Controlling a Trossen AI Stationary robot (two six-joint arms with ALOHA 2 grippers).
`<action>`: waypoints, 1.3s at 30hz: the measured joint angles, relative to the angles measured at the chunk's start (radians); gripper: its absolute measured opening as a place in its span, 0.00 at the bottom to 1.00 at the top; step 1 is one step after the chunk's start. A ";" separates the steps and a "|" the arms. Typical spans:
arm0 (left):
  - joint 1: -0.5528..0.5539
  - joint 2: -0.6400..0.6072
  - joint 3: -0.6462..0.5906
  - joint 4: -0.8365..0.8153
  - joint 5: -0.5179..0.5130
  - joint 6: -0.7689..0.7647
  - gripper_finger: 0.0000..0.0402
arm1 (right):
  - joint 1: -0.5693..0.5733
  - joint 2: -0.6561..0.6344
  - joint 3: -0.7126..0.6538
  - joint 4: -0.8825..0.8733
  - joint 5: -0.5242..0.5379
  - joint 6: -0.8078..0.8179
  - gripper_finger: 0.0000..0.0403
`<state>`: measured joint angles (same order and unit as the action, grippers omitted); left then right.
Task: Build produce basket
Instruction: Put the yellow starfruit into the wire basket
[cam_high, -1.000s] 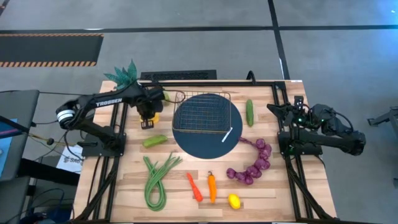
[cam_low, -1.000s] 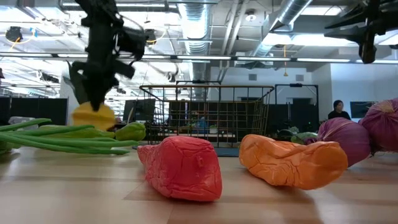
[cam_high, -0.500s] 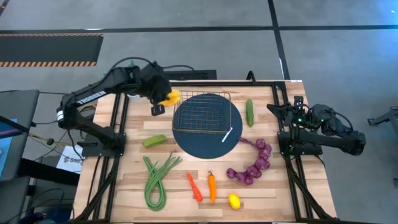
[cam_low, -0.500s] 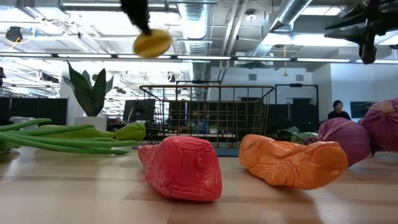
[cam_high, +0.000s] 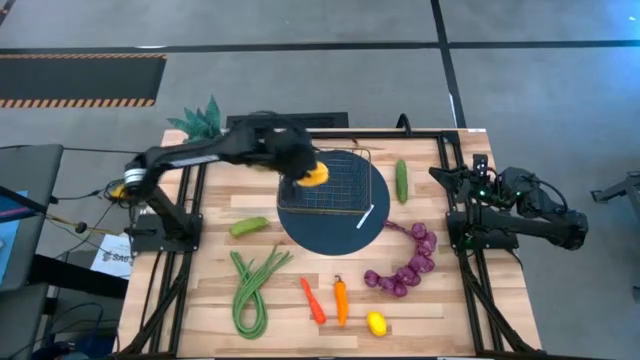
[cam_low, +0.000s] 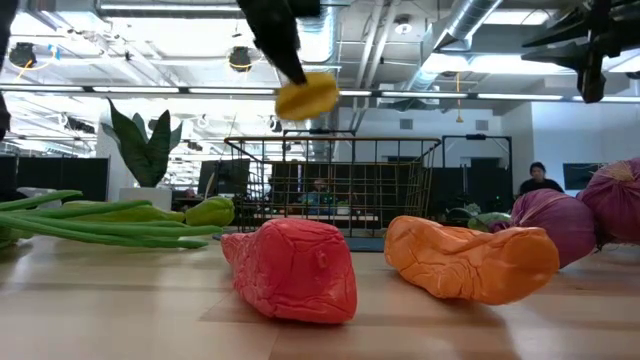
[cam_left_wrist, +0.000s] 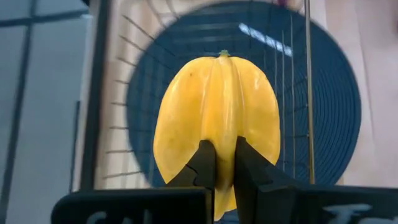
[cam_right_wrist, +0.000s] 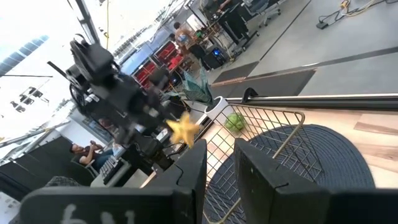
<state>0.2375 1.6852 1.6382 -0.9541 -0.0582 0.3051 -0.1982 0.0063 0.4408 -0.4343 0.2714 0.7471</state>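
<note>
Overhead cam looks straight down; low cam level across tabletop; wrist cams close-up fwd. All share the basket (cam_high: 328, 180) beneath left gripper (cam_high: 305, 178).

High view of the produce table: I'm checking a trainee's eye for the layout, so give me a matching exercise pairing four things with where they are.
Things:
1. yellow starfruit
2. cucumber
3. lemon
4. green beans

Places:
A. near edge, beside the orange pepper
B. table's left half
C. in the left gripper, above the basket
D. right of the blue mat

Pairs: 1-C, 2-D, 3-A, 4-B
</note>
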 joint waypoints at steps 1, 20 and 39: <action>-0.004 0.026 0.000 0.004 0.001 0.002 0.00 | 0.000 0.000 0.000 0.000 0.000 0.000 0.25; -0.020 0.217 0.000 -0.113 -0.002 -0.038 0.00 | 0.000 0.000 0.000 -0.047 -0.001 0.001 0.25; -0.019 0.216 0.000 -0.093 -0.014 -0.090 0.00 | 0.000 0.000 0.000 -0.060 -0.009 -0.016 0.25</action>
<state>0.2184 1.9011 1.6382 -1.0466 -0.0721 0.2151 -0.1982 0.0063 0.4404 -0.4944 0.2629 0.7315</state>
